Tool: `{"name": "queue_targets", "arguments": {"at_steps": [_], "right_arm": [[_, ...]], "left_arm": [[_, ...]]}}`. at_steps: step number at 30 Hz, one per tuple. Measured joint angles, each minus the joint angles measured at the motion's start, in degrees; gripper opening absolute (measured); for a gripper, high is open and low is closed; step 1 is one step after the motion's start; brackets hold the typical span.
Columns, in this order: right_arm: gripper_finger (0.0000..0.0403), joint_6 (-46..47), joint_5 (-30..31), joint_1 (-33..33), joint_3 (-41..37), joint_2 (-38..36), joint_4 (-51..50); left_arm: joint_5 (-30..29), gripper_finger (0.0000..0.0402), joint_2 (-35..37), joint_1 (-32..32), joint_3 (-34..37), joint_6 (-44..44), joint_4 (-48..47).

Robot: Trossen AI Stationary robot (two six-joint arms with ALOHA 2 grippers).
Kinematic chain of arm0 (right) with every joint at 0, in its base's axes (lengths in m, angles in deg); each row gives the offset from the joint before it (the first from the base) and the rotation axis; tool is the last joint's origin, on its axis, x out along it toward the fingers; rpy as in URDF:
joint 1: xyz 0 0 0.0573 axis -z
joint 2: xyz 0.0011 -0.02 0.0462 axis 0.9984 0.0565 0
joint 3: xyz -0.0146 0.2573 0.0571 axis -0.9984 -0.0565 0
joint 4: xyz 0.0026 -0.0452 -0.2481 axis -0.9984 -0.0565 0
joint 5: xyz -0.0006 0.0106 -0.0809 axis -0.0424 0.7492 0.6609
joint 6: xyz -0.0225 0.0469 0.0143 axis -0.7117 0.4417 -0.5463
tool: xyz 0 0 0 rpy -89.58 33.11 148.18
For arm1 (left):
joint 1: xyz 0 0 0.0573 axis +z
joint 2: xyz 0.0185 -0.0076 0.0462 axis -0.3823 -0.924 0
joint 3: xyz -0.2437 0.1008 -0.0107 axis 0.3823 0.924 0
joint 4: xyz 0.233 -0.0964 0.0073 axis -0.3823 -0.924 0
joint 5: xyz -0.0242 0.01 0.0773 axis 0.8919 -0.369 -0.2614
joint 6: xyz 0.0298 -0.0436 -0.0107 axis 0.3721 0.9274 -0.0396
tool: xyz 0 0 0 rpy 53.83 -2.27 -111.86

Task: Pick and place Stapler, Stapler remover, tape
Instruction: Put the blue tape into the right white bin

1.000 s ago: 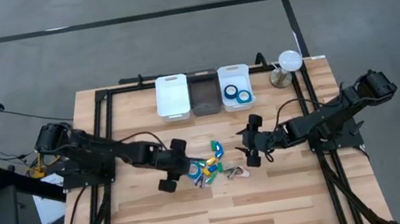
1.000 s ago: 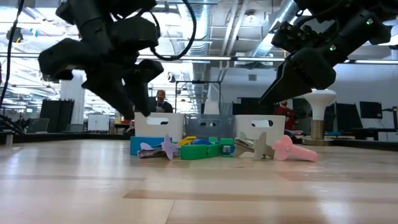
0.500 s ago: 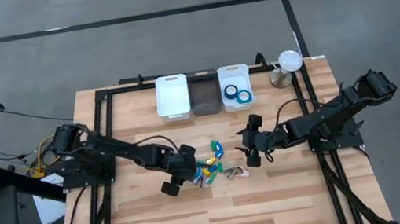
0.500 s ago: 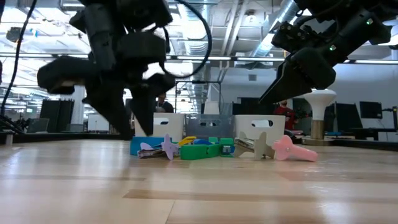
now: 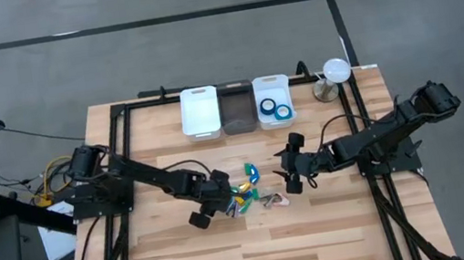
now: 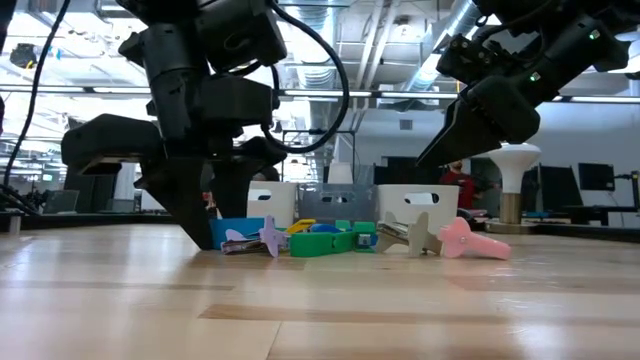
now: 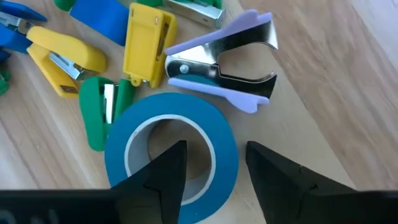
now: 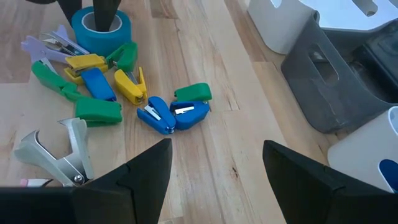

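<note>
left gripper (image 7: 214, 168) | jaws apart, astride wall of tape (image 7: 171, 146), roll's near edge cut off | right gripper (image 8: 214, 165) | jaws wide, empty, 3 o'clock of pile

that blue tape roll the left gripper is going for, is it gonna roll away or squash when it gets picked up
Probably not roll: the tape roll lies flat on the table. It looks like a stiff ring with a pale core, so likely light and firm. The left gripper has one finger inside the core, one outside; the smooth wall might slip.
</note>
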Motion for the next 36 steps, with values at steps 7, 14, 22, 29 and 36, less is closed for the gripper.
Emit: {"name": "queue_targets", "arguments": {"at_steps": [7,14,22,29,36], "right_arm": [[0.0244,0.0,0.0,0.0,0.0,0.0,0.0],[0.0244,0.0,0.0,0.0,0.0,0.0,2.2],[0.0244,-2.7,0.0,0.0,0.0,0.0,15.9],[0.0244,-11.2,0.0,-0.1,0.0,0.0,25.7],[0.0244,-16.6,-0.1,-0.1,0.0,0.0,30.7]], "left_arm": [[-1.2,0.0039,7.3,0.0,0.8,0.4,-1.3],[-7.4,0.0036,18.2,0.0,2.2,0.5,-0.3],[-7.8,0.0028,28.7,-0.1,2.0,0.8,15.7],[-0.9,0.0039,30.0,0.2,1.9,3.6,28.4],[8.3,0.003,25.2,-0.1,8.9,5.1,45.6]]}}
